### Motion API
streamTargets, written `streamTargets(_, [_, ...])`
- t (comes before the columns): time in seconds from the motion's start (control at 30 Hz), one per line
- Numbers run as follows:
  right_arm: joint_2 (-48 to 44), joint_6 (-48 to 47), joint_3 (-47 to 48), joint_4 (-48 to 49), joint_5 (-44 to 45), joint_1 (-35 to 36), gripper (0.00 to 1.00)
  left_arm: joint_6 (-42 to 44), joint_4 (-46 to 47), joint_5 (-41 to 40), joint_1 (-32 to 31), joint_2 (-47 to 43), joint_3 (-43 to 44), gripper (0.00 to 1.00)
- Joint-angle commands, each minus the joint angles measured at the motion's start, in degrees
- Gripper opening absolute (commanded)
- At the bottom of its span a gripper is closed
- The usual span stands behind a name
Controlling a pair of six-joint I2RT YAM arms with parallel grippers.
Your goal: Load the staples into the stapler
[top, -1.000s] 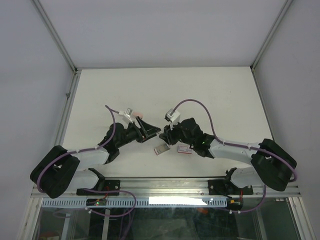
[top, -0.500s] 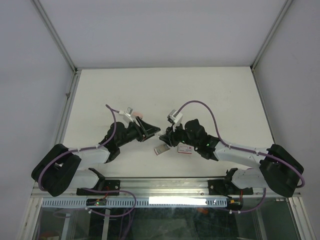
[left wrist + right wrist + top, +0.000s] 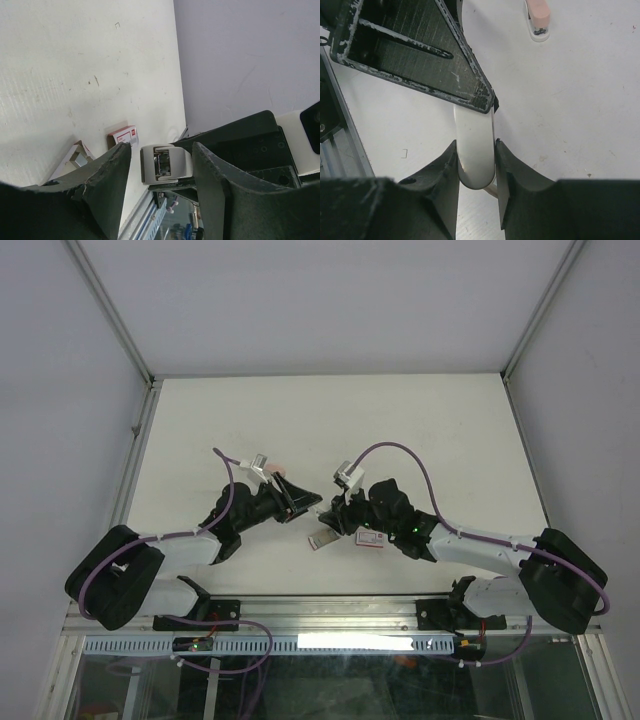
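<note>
The stapler [image 3: 323, 504], white and oblong, hangs above the table between the two arms. My right gripper [image 3: 475, 145] is shut on its sides, and the stapler [image 3: 476, 160] fills the gap between the fingers. My left gripper [image 3: 162, 150] is half open round the stapler's open end [image 3: 165, 164], where the metal channel shows. One left finger [image 3: 420, 55] lies across the stapler's top. The staples box [image 3: 368, 537], white with a red label, lies on the table below the right gripper [image 3: 336, 506]. Its grey tray [image 3: 322, 538] lies beside it. Box [image 3: 123, 136] and tray [image 3: 75, 159] also show in the left wrist view.
A small pink oblong object [image 3: 278, 471] lies on the table just behind the left gripper [image 3: 305, 502] and shows as well [image 3: 538, 17] in the right wrist view. The metal rail [image 3: 330, 610] runs along the near table edge.
The left jaws have narrowed round the stapler's end. The right arm has shifted slightly right and nearer. Box and tray have not moved.
</note>
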Motion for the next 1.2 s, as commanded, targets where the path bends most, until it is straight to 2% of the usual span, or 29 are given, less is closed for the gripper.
streamTargets(0.0, [-0.41, -0.56, 1.83, 2.29, 0.37, 0.39, 0.02, -0.37, 2.02, 1.36, -0.83, -0.22, 1.46, 0.54])
streamTargets(0.27, [-0.01, -0.44, 2.33, 2.2, 1.06, 0.37, 0.02, -0.01, 1.77, 1.89, -1.76, -0.18, 1.3, 0.57])
streamTargets(0.43, [0.01, -0.44, 2.5, 2.14, 1.47, 0.38, 0.01, -0.19, 1.81, 1.52, -2.24, -0.25, 0.8, 0.51])
streamTargets(0.73, [1.02, 0.36, 2.77, 1.61, 3.65, 0.36, 0.02, -1.67, 3.93, 1.64, -2.36, -0.16, 0.09, 0.33])
streamTargets(0.77, [1.04, 0.45, 2.87, 1.33, 3.91, 0.38, 0.08, -1.75, 4.02, 1.65, -2.41, -0.16, 0.01, 0.32])
streamTargets(0.87, [0.2, 1.02, 2.68, 1.23, 3.68, 0.36, 0.42, -1.77, 4.98, 1.65, -2.36, -0.41, -0.21, 0.25])
streamTargets(0.93, [-1.25, 1.71, 2.28, 1.11, 3.46, 0.38, 0.59, -1.65, 5.79, 1.56, -2.41, -1.04, -0.54, 0.17])
streamTargets(1.03, [-4.7, 2.88, 1.47, -0.27, 3.34, 0.33, 0.68, -0.5, 6.42, 1.99, -2.37, -1.84, -0.53, 0.06])
streamTargets(1.17, [-10.13, 6.26, 0.73, -2.69, 3.15, -0.11, 0.77, 1.28, 7.44, 2.44, -2.4, -3.47, -1.0, 0.03])
